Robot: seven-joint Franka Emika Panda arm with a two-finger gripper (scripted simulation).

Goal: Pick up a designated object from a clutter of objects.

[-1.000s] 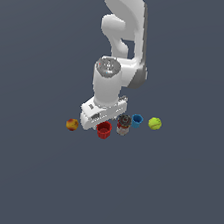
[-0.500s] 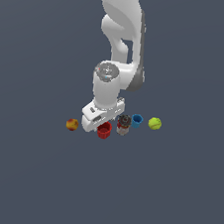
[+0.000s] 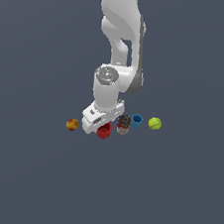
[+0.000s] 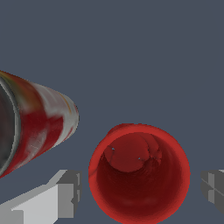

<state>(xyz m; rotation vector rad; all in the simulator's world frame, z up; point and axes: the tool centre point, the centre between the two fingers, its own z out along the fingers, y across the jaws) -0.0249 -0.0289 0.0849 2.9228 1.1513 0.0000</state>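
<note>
Pre-grasp step: hand [image 4: 139,190] is spread wide around the red cup [image 4: 139,173], which stands upright just beside the can [image 4: 37,127]. Next, probably lower slightly, then squeeze and lift.

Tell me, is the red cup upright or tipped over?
Upright: the wrist view looks straight down into the red cup, its round rim open and its bottom visible.

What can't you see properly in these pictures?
- Gripper fingers: in the exterior view the hand hides them; in the wrist view the picture's edges cut them off.
- Red cup: its far left side is behind the hand in the exterior view; its foot is hidden by its rim in the wrist view.
- Can: cut off by the wrist view's edge; too small outside to read.
- Blue cup, tennis ball, apple: tiny, no detail.
</note>
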